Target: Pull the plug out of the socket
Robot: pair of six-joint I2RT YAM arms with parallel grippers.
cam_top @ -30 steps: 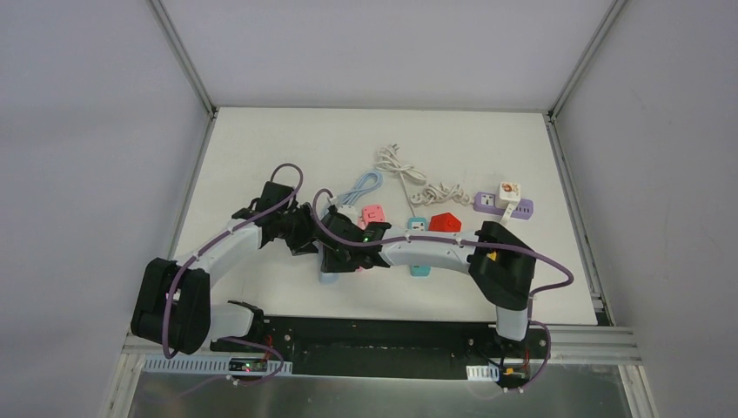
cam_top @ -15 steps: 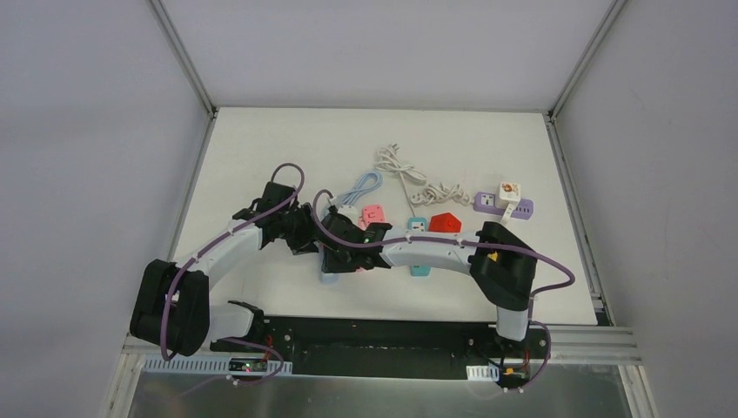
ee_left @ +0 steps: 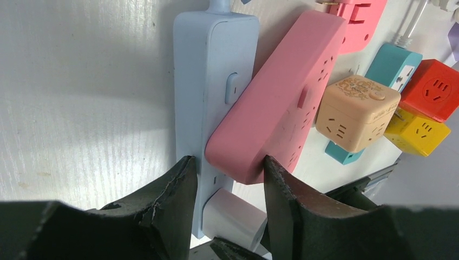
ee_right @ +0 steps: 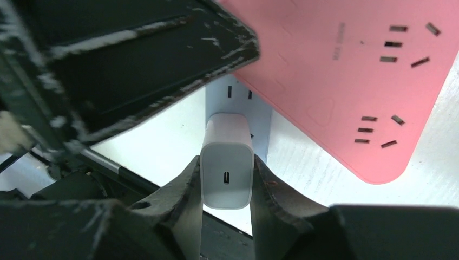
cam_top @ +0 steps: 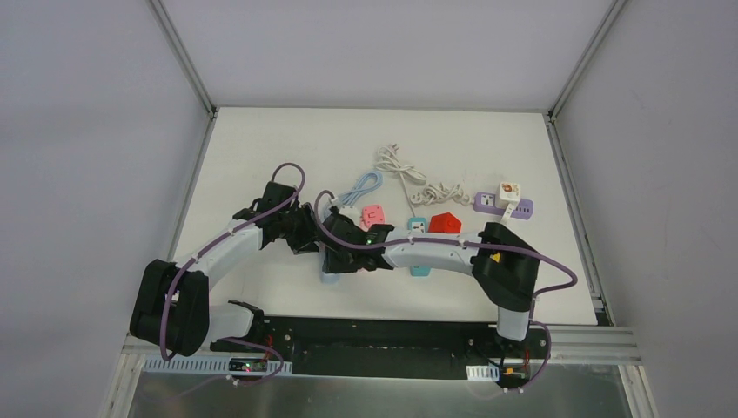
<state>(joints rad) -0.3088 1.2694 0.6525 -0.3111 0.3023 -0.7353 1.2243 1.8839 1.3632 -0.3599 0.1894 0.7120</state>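
Right wrist view: the white USB charger (ee_right: 227,146) sits plugged into the end of the light-blue power strip (ee_right: 261,122). The right gripper (ee_right: 227,181) is clamped on its two flat sides, one finger against each.

A pink power strip (ee_right: 346,70) lies askew over the blue one, just beside the charger. In the left wrist view, the left gripper (ee_left: 224,173) brackets the blue strip and the pink strip's rounded end together and appears to be pressed closed on them. All this lies left of centre on the white table (cam_top: 261,139).

The hazards, as I judge them:
- The charger's casing looks smooth, so the fingers may slide off.
- The left gripper's right finger bears on the pink strip rather than the blue, so the blue strip could lift with the plug.
- A tilted pull would jam the prongs.
- A jerk could knock the pink strip into the beige cube socket (ee_left: 357,111).
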